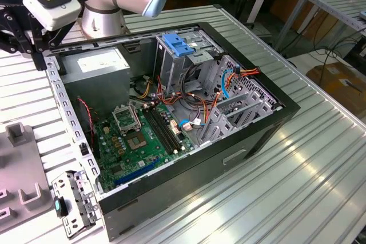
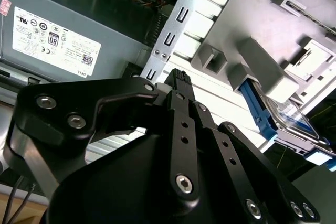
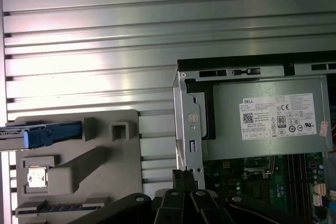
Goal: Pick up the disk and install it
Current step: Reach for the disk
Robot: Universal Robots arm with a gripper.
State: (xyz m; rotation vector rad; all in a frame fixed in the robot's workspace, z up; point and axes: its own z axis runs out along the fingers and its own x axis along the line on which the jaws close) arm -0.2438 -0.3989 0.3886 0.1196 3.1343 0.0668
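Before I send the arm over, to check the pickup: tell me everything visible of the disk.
The disk is a thin silver-metal slab with a blue plastic rail along its side. It sits in a slot at the edge of the grey holder on the ribbed table, outside the computer case. The gripper is apart from it.

The ribbed metal table is shining bright. The computer case is looking black and matt outside. The power-supply box is showing dull grey metal under 1 white paper sticker. The gripper is looking matt black, with its screws glinting. The disk is gleaming silver beside its smooth blue plastic rail. The grey holder is looking like matt plastic.
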